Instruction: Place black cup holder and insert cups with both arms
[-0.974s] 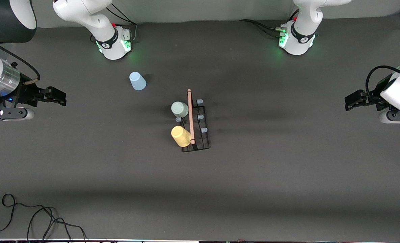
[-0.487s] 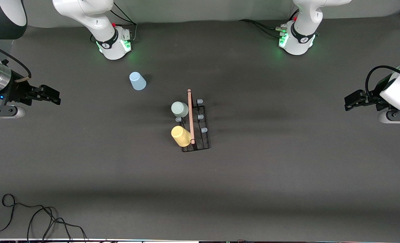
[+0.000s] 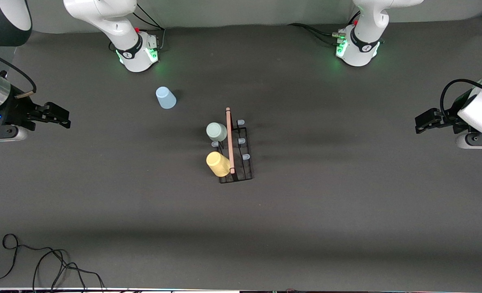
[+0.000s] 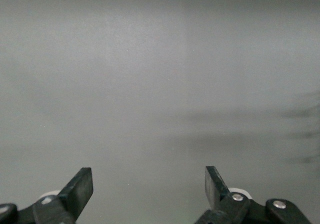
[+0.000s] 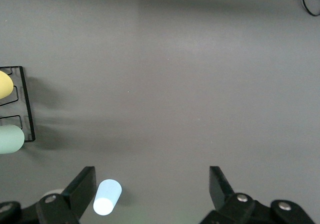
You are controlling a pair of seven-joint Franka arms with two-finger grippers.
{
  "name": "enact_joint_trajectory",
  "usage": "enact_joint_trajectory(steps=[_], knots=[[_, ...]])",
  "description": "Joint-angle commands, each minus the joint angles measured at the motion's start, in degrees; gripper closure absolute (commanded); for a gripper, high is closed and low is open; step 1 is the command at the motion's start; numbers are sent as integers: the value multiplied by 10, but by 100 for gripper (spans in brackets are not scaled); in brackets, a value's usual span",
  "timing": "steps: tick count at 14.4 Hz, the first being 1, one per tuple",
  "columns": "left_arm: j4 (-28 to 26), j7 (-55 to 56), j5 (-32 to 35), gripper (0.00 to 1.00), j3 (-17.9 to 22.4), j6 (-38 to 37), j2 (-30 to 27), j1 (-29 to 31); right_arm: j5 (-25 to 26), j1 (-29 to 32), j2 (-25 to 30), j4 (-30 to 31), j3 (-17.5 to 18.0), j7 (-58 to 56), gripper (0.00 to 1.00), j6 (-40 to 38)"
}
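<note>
My right gripper [image 3: 64, 121] hung above the surface [image 3: 326, 211] at the right arm's end, its jaws spread wide with nothing between them. My left gripper [image 3: 420, 123] hung above the left arm's end, jaws just as wide and just as empty; its wrist view [image 4: 149, 186] showed only bare grey.

The black cup holder [image 3: 236, 151] stood well apart from both grippers, about midway between them, with its wooden rod handle [image 3: 229, 140] running along the top. The pale green cup [image 3: 216, 131] and the yellow cup [image 3: 218, 164] sat on prongs on the side of the holder that faced my right gripper, the yellow one nearer the front camera. A bare prong tip [image 3: 215, 143] showed between them, and three more pale-tipped prongs [image 3: 241, 141] stood free on the side facing my left gripper.

The light blue cup [image 3: 165, 98] sat by itself on the surface, between my right gripper and the holder, touching neither. In the right wrist view it [image 5: 107, 197] appeared near one of my right gripper's [image 5: 152, 186] fingers [image 5: 82, 186].
</note>
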State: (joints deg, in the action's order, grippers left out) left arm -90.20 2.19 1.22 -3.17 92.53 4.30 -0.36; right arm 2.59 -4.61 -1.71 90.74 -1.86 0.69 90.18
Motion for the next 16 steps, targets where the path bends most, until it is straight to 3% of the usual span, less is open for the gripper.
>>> enact_joint_trajectory(steps=[1,7,11,16], knots=[[-7,6,2,0,4,-5,-13,-7,7,11,0,-17,-11,-15,0,7],[-7,6,2,0,4,-5,-13,-7,-6,38,10,-15,-29,-11,0,-18],[-7,6,2,0,4,-5,-13,-7,-51,61,12,-14,-27,-16,0,-17],[-7,6,2,0,4,-5,-13,-7,-47,57,7,-14,-28,-17,0,-19]])
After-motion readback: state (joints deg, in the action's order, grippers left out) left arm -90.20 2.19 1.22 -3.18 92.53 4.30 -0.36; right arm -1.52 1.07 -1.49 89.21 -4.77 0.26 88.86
